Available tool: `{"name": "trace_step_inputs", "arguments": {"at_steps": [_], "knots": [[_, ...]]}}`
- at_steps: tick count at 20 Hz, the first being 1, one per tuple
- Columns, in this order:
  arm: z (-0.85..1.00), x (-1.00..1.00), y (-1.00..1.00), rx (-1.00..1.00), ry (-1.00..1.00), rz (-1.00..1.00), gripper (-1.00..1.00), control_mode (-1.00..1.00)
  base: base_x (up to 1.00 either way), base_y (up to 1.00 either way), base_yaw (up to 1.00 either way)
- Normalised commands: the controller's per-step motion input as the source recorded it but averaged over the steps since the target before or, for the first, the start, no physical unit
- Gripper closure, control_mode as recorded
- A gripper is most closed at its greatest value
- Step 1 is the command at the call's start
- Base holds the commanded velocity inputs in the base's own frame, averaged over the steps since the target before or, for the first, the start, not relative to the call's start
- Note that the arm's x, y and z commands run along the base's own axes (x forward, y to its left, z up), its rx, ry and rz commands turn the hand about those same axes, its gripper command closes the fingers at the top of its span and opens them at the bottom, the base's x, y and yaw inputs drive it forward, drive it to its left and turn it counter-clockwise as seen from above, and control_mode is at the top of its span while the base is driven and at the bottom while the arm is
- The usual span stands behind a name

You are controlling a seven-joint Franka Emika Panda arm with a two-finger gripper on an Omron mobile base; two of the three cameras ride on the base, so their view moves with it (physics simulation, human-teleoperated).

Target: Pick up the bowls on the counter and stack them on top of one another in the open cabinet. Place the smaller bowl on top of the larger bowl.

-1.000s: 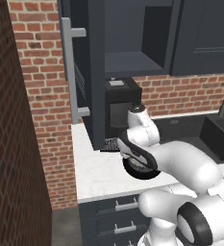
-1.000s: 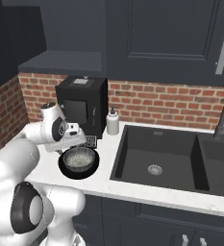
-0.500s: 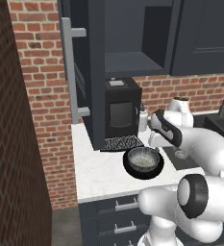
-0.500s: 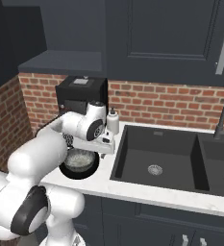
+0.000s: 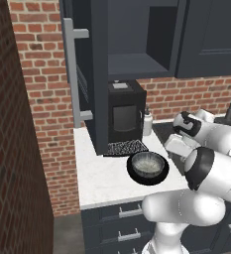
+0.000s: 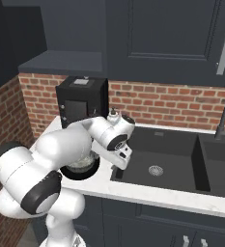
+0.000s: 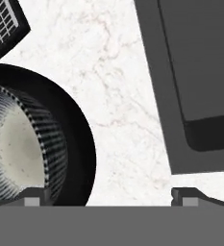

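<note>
Right now the jaws are standing wide apart with nothing between them, the gripper [image 7: 108, 196] hanging over bare white marble tabletop [image 7: 118, 96], its two dark fingertips [image 7: 188, 196] poking up at the bottom of the hand view. Off to one side of that view the larger bowl [image 7: 80, 144] is showing its glossy black rim, and the smaller bowl [image 7: 22, 144] is sitting nested inside it, pale speckled inside and ribbed grey wall on show. On the other side the dark sink basin [image 7: 195, 72] is cutting in with its rounded corner, and a patch of black mesh mat [image 7: 3, 24] is peeking in at a far corner. Pulling out to the left base view, the two bowls are resting together on the tabletop just in front of the black coffee machine [image 5: 123, 116], close beside the mat, with the white arm bending past them toward the sink. A small white bottle [image 5: 147, 121] is standing by the brick wall next to the machine. Above it all, the open cabinet [image 5: 137, 64] is showing its plain dark shelf, its door [image 5: 89, 74] swung out toward the camera with the long silver bar handle [image 5: 75, 79] facing left.
</note>
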Motion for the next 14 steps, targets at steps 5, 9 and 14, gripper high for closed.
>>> {"name": "trace_step_inputs", "arguments": {"at_steps": [5,9,14], "knots": [[-0.21,0.0,0.12,0.09,-0.02,-0.12,-1.0,-1.0,0.0,0.0,0.0],[0.0,0.0,0.36,0.0,-0.04,-0.07,-1.0,-1.0,0.0,0.0,0.0],[0.0,0.03,0.5,-0.03,0.0,-0.04,-1.0,-1.0,0.0,0.0,0.0]]}}
